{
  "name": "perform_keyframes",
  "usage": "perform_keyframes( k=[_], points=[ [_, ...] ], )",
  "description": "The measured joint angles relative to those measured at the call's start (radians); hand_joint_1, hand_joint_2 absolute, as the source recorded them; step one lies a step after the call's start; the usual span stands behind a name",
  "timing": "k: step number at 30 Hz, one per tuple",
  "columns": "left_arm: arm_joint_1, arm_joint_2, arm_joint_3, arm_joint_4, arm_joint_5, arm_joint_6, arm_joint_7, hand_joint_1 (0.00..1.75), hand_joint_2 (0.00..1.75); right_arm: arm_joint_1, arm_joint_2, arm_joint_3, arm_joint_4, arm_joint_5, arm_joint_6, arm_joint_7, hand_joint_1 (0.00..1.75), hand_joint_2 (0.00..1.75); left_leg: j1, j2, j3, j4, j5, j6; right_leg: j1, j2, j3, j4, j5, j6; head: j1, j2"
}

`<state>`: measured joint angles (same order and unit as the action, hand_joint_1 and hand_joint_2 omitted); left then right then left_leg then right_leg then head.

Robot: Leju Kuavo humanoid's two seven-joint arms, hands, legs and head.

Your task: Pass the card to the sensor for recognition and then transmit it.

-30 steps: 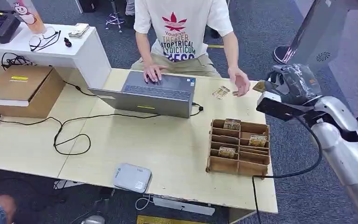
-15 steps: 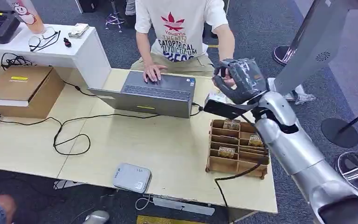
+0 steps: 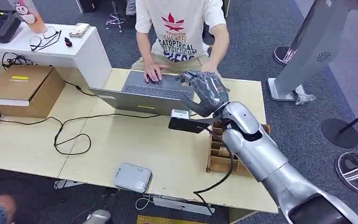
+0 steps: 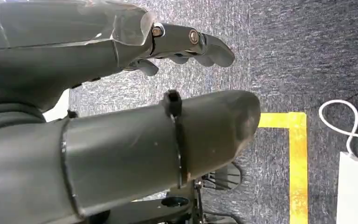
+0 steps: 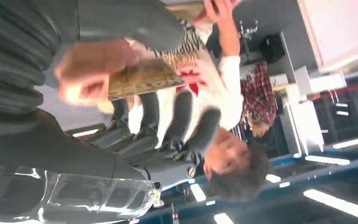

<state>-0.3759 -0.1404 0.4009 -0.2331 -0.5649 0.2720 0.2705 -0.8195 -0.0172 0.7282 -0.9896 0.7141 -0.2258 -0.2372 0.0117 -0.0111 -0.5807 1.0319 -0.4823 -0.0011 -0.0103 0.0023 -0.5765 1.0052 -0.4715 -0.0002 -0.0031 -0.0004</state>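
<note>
My right hand (image 3: 205,91) hovers above the table by the right end of the laptop (image 3: 144,95), just in front of the seated person (image 3: 182,28). In the right wrist view a tan patterned card (image 5: 140,79) sits between my thumb and my fingers (image 5: 168,121), and the person's fingers (image 5: 88,70) grip its other end; the picture is blurred. The grey-white card sensor (image 3: 132,177) lies at the table's front edge, well left of the hand. My left hand (image 4: 121,70) hangs over the carpet with its fingers stretched out, holding nothing.
A wooden slotted card rack (image 3: 221,158) stands under my right forearm, partly hidden. A cardboard box (image 3: 23,88) and black cables (image 3: 70,135) lie on the table's left half. A white cabinet (image 3: 51,51) stands behind, and a stand base (image 3: 289,88) on the floor to the right.
My right arm has swung left from the table's right edge to the laptop's right end, carrying the card. The person's left hand has come in to meet it.
</note>
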Motion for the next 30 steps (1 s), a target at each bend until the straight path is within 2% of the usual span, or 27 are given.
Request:
perform_keyframes(
  k=[6,12,20,25,30],
  points=[
    [0.0,0.0,-0.003,0.0,-0.012,0.0,0.0,0.0,0.0,0.048,0.007,0.016,0.028,-0.009,-0.045,-0.019,0.0,1.75,0.0,0.0,0.0,0.0,0.0,0.0,0.0,0.001,0.0,0.0,0.0,0.0,0.0,0.0],
    [0.0,0.001,-0.005,0.0,-0.009,0.0,-0.001,0.0,0.0,0.104,0.01,0.019,0.02,-0.03,-0.121,-0.04,0.0,1.75,0.0,0.0,0.0,0.0,0.0,0.0,0.0,0.001,0.0,0.0,0.0,0.0,0.0,0.0],
    [0.0,0.002,-0.005,0.0,-0.003,0.015,-0.007,0.0,0.0,0.187,0.01,-0.019,-0.033,-0.221,-0.141,-0.14,0.0,1.75,0.0,0.0,0.0,0.0,0.0,0.0,0.0,0.001,0.0,0.0,0.0,0.0,0.0,0.0],
    [0.0,0.005,-0.005,0.0,0.003,0.021,-0.008,0.0,0.0,0.288,0.01,-0.069,-0.121,-0.404,-0.143,-0.207,0.0,1.75,0.0,0.0,0.0,0.0,0.0,0.0,0.0,0.0,0.0,0.0,0.0,0.0,0.0,0.0],
    [0.0,0.009,-0.005,0.0,0.005,0.021,-0.009,0.0,0.0,0.362,0.009,-0.09,-0.19,-0.43,-0.147,-0.221,0.0,1.75,0.0,0.001,0.0,0.0,0.0,0.0,0.0,0.001,-0.001,0.0,0.0,0.0,0.0,0.0]
  ],
)
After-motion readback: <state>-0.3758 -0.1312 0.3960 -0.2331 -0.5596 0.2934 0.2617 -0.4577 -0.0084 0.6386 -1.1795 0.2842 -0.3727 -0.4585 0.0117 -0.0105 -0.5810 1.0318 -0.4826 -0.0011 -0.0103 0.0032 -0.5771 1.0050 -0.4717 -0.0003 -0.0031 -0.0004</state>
